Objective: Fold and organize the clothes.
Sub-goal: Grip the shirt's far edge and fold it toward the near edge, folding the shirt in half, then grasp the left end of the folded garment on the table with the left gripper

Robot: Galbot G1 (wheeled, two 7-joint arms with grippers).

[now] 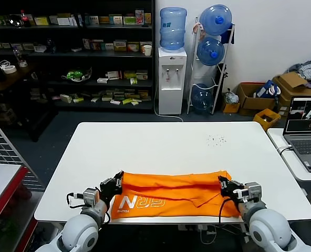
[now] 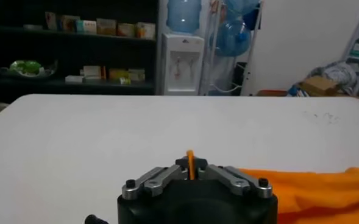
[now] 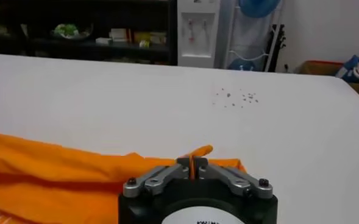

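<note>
Lying folded lengthwise, orange T-shirt (image 1: pixel 171 192) shows white lettering (image 1: pixel 140 202).

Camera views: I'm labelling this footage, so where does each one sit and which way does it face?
Head view: above, looking forward and down at the white table; shows both arms, left hand, right hand.
Left wrist view: behind the left hand, facing across the table.
Right wrist view: behind the right hand, likewise.
All share the orange T-shirt, pinched by both hands.
</note>
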